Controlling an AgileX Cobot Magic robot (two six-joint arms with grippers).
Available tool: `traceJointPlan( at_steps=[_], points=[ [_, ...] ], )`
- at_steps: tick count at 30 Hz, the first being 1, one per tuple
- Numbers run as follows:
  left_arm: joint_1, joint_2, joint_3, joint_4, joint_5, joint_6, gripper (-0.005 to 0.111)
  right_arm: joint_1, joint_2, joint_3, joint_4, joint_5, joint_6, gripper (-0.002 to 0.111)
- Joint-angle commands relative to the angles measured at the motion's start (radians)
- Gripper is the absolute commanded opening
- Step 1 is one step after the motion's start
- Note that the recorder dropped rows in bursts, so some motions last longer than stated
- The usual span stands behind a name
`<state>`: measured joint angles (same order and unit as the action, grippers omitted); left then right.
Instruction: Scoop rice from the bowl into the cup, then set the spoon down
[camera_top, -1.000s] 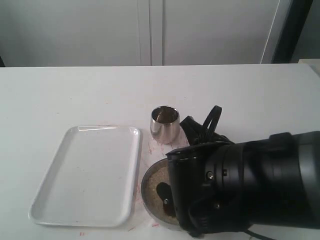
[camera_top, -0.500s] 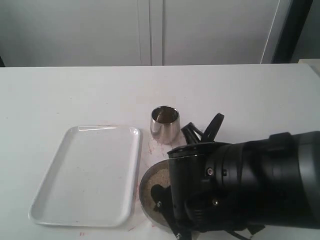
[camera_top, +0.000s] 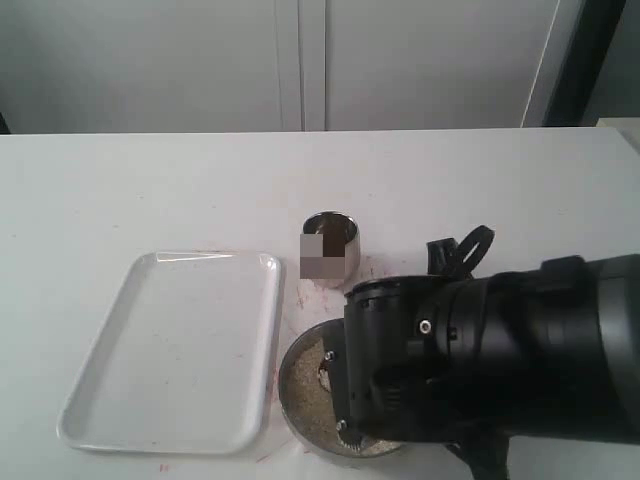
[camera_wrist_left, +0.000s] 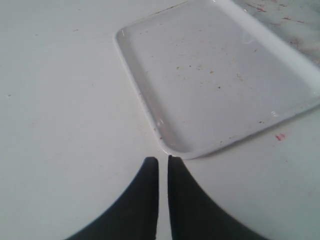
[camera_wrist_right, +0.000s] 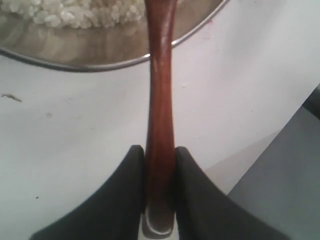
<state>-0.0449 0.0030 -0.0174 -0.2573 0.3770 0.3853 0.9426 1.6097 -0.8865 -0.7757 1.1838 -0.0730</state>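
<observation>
The right gripper (camera_wrist_right: 159, 148) is clamped narrowly on the handle of the spoon (camera_wrist_right: 160, 95), near its tail end. The left gripper (camera_wrist_left: 160, 159) hangs over bare table (camera_wrist_left: 65, 100) beside the tray (camera_wrist_left: 150, 107), its jaws nearly together with nothing between them.

In the exterior view the bowl (camera_top: 296, 420) sits at lower centre, half covered by the right arm. The cup (camera_top: 330, 250) stands just above it, near but apart, and the tray fills the lower left.

The step in hand looks like the scoop itself. To do it well, the head should sink into the rice (camera_wrist_right: 75, 12) and then come level before it lifts, so the grains do not slide off. The cup's mouth is small, so the spoon should tip slowly, right over the opening.

The spoon's long axis runs straight out from the jaws, in line with the gripper. The handle crosses the bowl's rim, and the head end points in towards the rice. The head itself is out of the wrist view. A dark patch in the rice beside the arm in the exterior view may be that head, though I cannot be sure.
</observation>
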Motion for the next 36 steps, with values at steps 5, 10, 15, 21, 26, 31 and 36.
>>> traceJointPlan(
  at_steps=[5, 10, 15, 21, 26, 31, 36],
  points=[
    [0.002, -0.003, 0.005, -0.011, 0.005, 0.004, 0.014, -0.036, -0.088, 0.005, 0.097, -0.046, 0.026, 0.001],
    [0.002, -0.003, 0.005, -0.011, 0.005, 0.004, 0.014, -0.036, -0.12, 0.005, 0.138, -0.047, 0.026, 0.001],
    [0.002, -0.003, 0.005, -0.011, 0.005, 0.004, 0.014, -0.078, -0.136, 0.005, 0.224, -0.047, 0.024, 0.001],
    [0.002, -0.003, 0.005, -0.011, 0.005, 0.004, 0.014, -0.161, -0.165, 0.005, 0.292, -0.069, 0.022, 0.001],
    [0.002, -0.003, 0.005, -0.011, 0.005, 0.004, 0.014, -0.206, -0.174, 0.002, 0.306, -0.111, 0.022, 0.001],
    [0.002, -0.003, 0.005, -0.011, 0.005, 0.004, 0.014, -0.267, -0.174, -0.005, 0.32, -0.143, 0.022, 0.001],
    [0.002, -0.003, 0.005, -0.011, 0.005, 0.004, 0.014, -0.331, -0.172, -0.062, 0.387, -0.135, 0.022, 0.001]
  ],
)
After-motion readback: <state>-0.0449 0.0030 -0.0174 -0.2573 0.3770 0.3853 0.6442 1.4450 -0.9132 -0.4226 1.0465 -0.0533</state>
